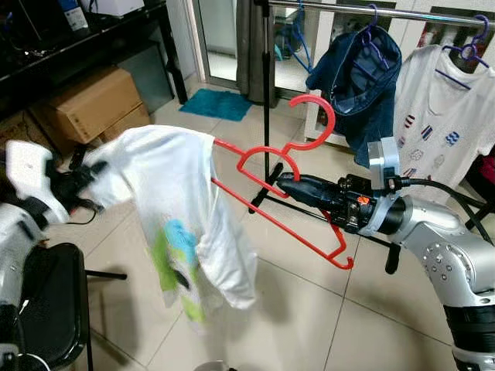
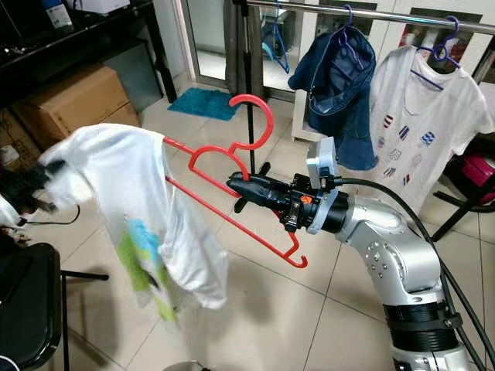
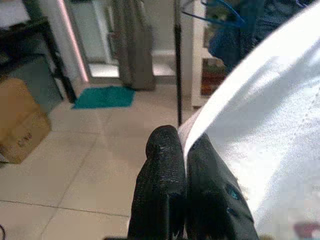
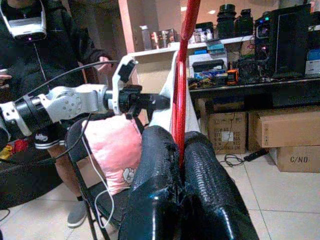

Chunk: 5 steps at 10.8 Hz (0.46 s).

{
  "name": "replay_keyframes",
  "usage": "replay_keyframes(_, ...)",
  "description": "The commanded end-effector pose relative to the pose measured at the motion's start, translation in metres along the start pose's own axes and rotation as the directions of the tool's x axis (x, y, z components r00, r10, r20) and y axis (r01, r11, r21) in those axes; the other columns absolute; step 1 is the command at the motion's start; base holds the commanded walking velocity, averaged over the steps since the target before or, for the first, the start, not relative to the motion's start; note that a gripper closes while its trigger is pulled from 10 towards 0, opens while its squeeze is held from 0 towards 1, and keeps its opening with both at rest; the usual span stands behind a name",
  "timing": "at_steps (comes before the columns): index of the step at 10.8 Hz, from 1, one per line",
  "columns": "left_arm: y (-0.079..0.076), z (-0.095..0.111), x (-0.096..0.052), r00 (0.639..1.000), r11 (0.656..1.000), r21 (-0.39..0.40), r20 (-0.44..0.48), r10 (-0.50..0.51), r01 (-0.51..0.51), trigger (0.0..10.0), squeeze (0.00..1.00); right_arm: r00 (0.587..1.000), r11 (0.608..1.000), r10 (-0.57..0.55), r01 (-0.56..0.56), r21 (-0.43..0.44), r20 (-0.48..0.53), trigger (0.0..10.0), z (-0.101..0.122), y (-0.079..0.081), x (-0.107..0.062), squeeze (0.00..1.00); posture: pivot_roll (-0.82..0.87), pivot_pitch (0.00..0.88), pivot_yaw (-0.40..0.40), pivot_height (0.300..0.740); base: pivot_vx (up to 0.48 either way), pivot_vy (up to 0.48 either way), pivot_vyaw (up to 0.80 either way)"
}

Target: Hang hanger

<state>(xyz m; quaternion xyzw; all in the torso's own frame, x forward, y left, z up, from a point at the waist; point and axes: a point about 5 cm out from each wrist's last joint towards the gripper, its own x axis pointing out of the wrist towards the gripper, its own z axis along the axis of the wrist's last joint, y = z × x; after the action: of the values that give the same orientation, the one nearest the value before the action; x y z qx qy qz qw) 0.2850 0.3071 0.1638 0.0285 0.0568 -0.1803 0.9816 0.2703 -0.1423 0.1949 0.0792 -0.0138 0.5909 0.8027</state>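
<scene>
A red plastic hanger [image 1: 332,120] is held tilted in mid-air, hook uppermost. My right gripper [image 1: 285,184] is shut on its neck, and the right wrist view shows the red hanger [image 4: 186,60] between the fingers [image 4: 155,165]. A white T-shirt [image 1: 174,185] with a green and blue print drapes over the hanger's left end. My left gripper [image 1: 81,182] is shut on the shirt's edge; in the left wrist view the white shirt [image 3: 270,115] runs between the pads [image 3: 162,155]. The clothes rail [image 1: 387,13] runs across the top right, above and behind the hanger.
A denim garment [image 1: 360,77] and a white printed T-shirt [image 1: 437,108] hang on the rail. Its black stand pole [image 1: 267,93] rises behind the hanger. Cardboard boxes [image 1: 93,104] sit at left, a black chair [image 1: 46,301] at lower left. A person [image 4: 45,40] stands behind my left arm.
</scene>
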Motion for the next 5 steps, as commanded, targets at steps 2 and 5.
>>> replay_keyframes(2, -0.001, 0.011, -0.007, 0.997, 0.996, 0.038, -0.004, -0.083, 0.083, 10.0, 1.00, 1.000, 0.999, 0.004, -0.004, -0.045, 0.000, 10.0, 0.007, 0.002, 0.001, 0.00, -0.02, 0.000, 0.125, 0.740, 0.000, 0.000, 0.00)
replay_keyframes(5, -0.011, 0.067, -0.016, 0.921, 0.926, -0.035, 0.128, -0.369, 0.376, 10.0, 1.00, 0.999, 0.999, 0.016, -0.017, -0.030, -0.043, 10.0, 0.003, 0.001, -0.002, 0.00, -0.01, 0.000, 0.119, 0.740, 0.000, 0.000, 0.00)
